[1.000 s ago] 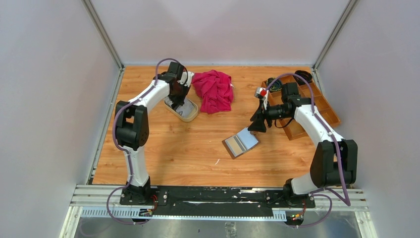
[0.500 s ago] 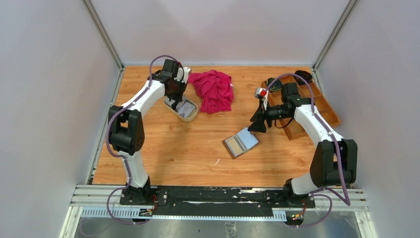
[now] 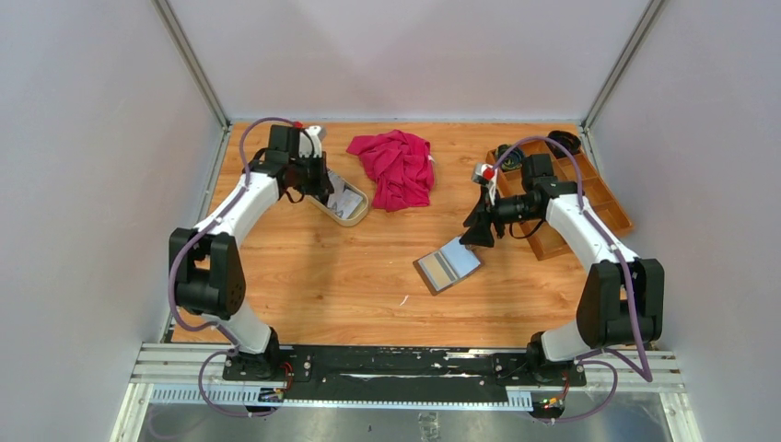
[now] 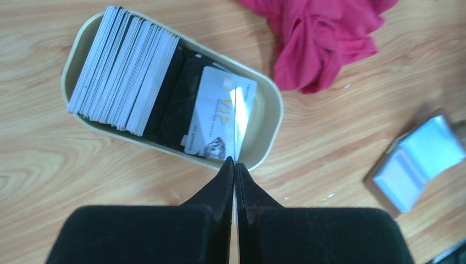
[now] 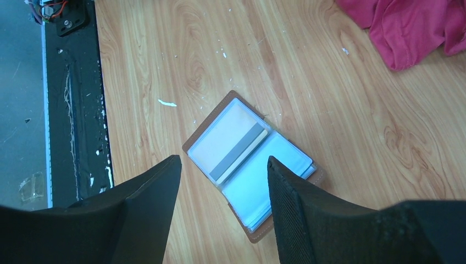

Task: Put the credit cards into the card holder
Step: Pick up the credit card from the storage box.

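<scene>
The credit cards [image 4: 123,69] stand in a stack in a beige oval dish [image 4: 272,110], with a silver VIP card [image 4: 220,115] lying flat beside them. My left gripper [image 4: 234,162] is shut on one thin card [image 4: 236,126], seen edge-on between the fingers, just at the dish's near rim. In the top view the left gripper [image 3: 318,187] is at the dish's left end [image 3: 355,217]. The brown card holder [image 5: 253,165] lies open on the table, a card with a grey stripe in one pocket. My right gripper [image 5: 224,159] is open and empty above it; the top view shows this gripper [image 3: 477,235] beside the holder [image 3: 448,265].
A crumpled red cloth [image 3: 398,168] lies behind the dish, towards the middle. A wooden compartment tray [image 3: 589,198] with small items stands at the right edge, behind the right arm. The holder also shows at the right in the left wrist view [image 4: 417,159].
My left arm has swung left and up above the dish, holding a card. The right arm and the card holder have not moved.
</scene>
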{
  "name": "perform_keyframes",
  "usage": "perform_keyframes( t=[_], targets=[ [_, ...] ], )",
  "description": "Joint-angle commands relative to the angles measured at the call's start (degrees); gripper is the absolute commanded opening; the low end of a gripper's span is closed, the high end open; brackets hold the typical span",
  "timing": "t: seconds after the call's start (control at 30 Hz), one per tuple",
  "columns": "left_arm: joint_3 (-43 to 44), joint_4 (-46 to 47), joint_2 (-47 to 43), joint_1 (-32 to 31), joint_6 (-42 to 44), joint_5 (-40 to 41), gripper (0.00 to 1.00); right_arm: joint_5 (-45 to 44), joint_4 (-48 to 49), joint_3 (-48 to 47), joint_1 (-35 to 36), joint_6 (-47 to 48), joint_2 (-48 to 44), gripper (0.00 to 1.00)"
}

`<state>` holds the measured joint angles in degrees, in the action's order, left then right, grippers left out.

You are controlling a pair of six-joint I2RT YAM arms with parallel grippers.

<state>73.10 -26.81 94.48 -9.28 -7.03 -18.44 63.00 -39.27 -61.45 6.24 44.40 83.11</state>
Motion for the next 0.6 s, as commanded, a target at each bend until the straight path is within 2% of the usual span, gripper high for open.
perform_keyframes(
  t=[0.0,0.27,0.47,0.57],
  targets=[
    [-5.0,9.9,-5.3,1.1,-8.8,-8.3,0.0,1.5,-1.6,-1.3,1.3,0.6,0.1,0.62],
    [-21.8,32.3,-17.2,0.4,-25.7,-20.6,0.0,5.4,-0.8,-1.2,3.1,-2.4,0.6,0.61],
    [-31.3,39.8,-25.8,-6.0,-31.3,-18.7,0.0,10.0,0.8,-1.9,5.8,-9.4,2.4,0.6],
    [-36.1,46.0,-29.1,-9.3,-36.7,-16.9,0.0,11.7,6.0,-1.0,7.0,-16.7,1.8,0.61]
  ],
)
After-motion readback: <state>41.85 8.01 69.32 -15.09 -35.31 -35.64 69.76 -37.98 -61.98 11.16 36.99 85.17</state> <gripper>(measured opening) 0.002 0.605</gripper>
